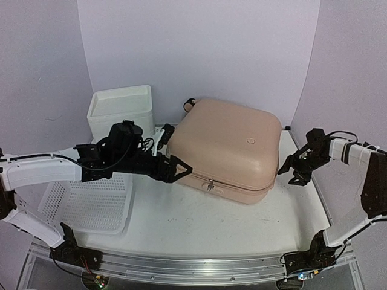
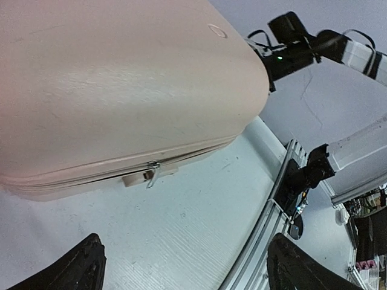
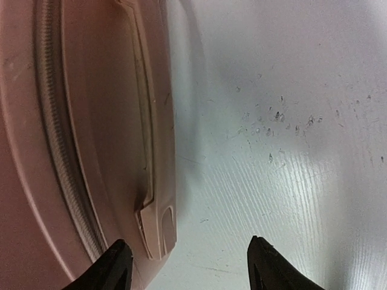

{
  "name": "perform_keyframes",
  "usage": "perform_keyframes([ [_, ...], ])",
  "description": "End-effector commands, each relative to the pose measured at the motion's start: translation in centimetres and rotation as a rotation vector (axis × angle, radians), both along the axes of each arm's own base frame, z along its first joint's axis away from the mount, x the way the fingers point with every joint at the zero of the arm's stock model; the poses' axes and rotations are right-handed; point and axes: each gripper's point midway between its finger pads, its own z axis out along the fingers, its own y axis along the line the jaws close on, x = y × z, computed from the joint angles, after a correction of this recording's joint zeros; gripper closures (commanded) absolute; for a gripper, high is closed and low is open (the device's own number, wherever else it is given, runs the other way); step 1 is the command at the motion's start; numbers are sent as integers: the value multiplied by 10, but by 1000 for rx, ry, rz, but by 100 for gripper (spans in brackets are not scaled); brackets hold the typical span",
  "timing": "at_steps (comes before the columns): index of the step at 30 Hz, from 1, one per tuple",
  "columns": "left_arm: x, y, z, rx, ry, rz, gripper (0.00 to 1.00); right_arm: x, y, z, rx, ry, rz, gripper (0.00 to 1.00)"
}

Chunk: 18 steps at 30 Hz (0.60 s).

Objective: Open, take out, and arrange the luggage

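**LUGGAGE CLOSED AND FLAT, BOTH GRIPPERS OPEN AT ITS SIDES**

**Orientation.** The luggage (image 1: 227, 148) lies flat on one broad shell at the middle of the table (image 1: 181, 223), to the right of the drawer unit (image 1: 121, 109) and the basket (image 1: 91, 202). It is turned slightly, so its near wall runs from left-rear to right-front. One wheel (image 1: 190, 104) shows at the far left corner. A flush handle (image 3: 145, 121) sits on the right wall. The outline is close to square, so the long axis cannot be told for certain.

**Appearance.** The shell is pale pink and hard, with rounded corners. The zip seam runs round the side wall and is closed. The zip pull (image 2: 151, 174) hangs on the near wall. A small round mark (image 1: 250, 141) sits on the upper shell.

**Left arm.** The forearm reaches across from the left, roughly level, above the basket. The left gripper (image 1: 175, 168) points right at the near left wall and is just beside it. Its fingers (image 2: 78, 266) stand wide apart with only table between them.

**Right arm.** The arm rises from its base, bends at the right edge and reaches leftward. The right gripper (image 1: 289, 172) points at the right wall, just beside the handle. Its fingers (image 3: 266, 266) are apart and hold nothing.
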Motion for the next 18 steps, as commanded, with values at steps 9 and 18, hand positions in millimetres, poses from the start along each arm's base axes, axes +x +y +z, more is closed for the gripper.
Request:
perform_keyframes([
  [9, -22, -48, -26, -116, -356, -3, 11, 68, 9, -24, -39, -39, -13, 44],
  [18, 21, -68, -77, 29, -347, 169, 31, 51, 9, -53, -90, 23, -30, 66],
])
